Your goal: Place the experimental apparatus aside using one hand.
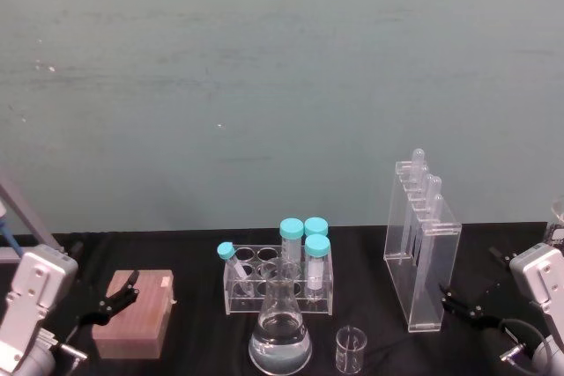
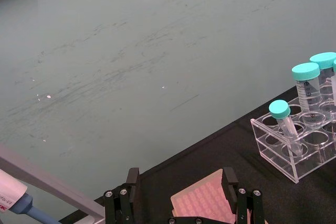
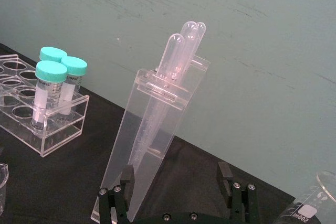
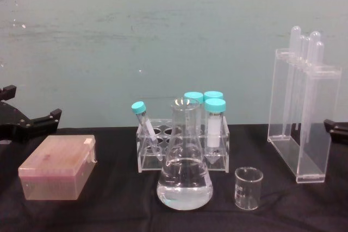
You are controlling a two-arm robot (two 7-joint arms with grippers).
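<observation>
While left end effector and right end effector gape empty — one beaker reads "500".

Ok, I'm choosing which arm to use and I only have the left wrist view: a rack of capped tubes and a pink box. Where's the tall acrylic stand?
Observer: The acrylic stand is upright, well to the right of the tube rack.
Operator: Which gripper is nearer to it?
Observer: The right gripper, which sits just beside the stand's base.
Operator: Is it ready to grasp?
Observer: Its fingers are open and hold nothing.
Operator: Is anything in front of the rack?
Observer: A conical flask of clear liquid, with a small beaker to its right.
</observation>
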